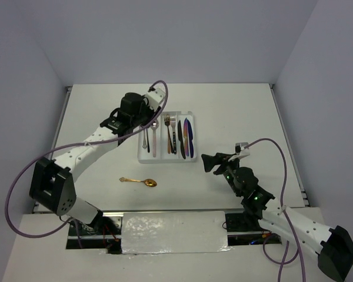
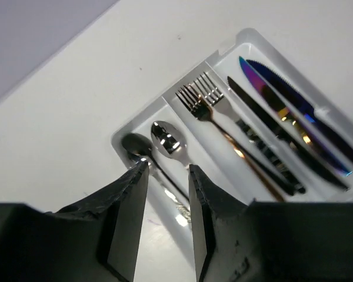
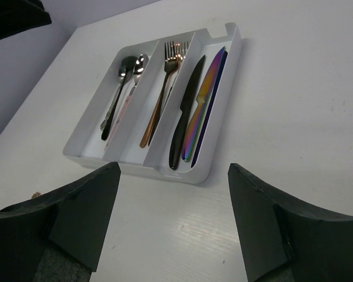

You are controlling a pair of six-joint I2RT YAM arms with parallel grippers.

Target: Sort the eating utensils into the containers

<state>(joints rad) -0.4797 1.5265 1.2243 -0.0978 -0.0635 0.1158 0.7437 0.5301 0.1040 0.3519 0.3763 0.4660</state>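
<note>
Gold spoon [image 1: 139,181] looked light, stiff, slick — best pinched mid-handle. Left jaws stood half-open, right jaws wide — both empty.

Legible markings: none. No text, label, brand, number or sign can be read in any view on the white tray [image 3: 141,164], the utensils [image 3: 185,111] or the tabletop [image 3: 294,117].

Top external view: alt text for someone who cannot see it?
A white cutlery tray mid-table holds sorted spoons, forks and knives, the left arm reaching over its spoon compartment. One gold spoon lies loose nearer the arms; the right arm's open fingers hover beside the tray.
</note>
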